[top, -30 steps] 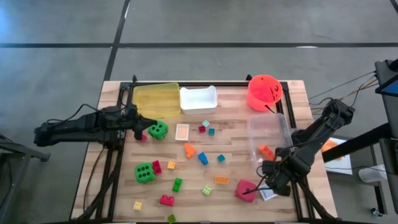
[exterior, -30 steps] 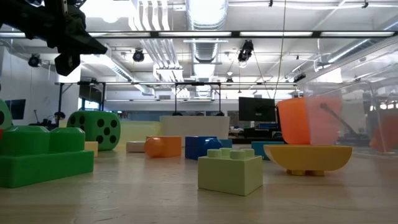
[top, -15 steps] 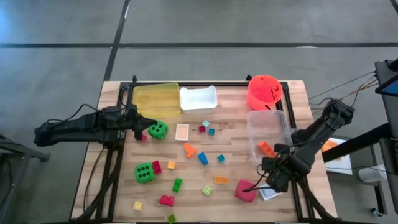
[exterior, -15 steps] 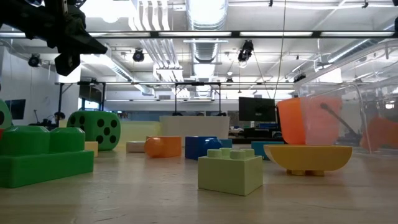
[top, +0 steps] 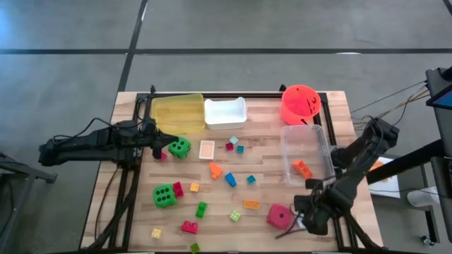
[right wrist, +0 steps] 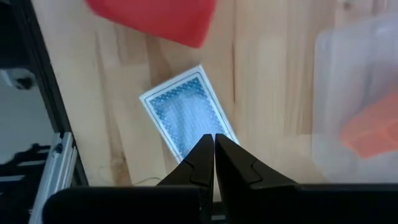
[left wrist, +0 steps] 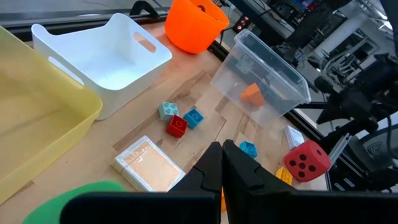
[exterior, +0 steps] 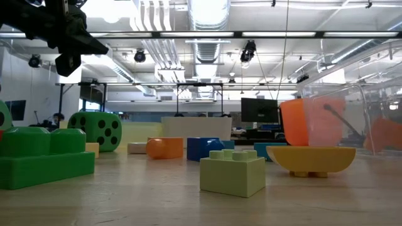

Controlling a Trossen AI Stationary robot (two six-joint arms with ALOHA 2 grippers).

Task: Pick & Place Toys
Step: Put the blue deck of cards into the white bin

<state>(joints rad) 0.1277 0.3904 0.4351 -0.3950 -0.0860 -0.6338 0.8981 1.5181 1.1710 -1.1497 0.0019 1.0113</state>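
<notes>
Near the tabletop's front right corner: right gripper (top: 292,224) closed, empty, over a blue card (right wrist: 186,121) beside the pink-red die (top: 280,214). Left gripper (top: 157,146) closed, waiting near the left edge. One orange brick (top: 302,169) in the clear tray (top: 306,134); most toys remain scattered.

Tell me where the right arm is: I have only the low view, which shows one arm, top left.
Observer: The right gripper is low by the table's right edge, beside the pink-red die.
Operator: Holding anything?
Observer: No. Its fingers are shut with nothing between them, pointing at a blue-backed card.
Operator: Is that orange blur inside the clear tray?
Observer: Yes, one orange brick lies in the clear tray.
</notes>
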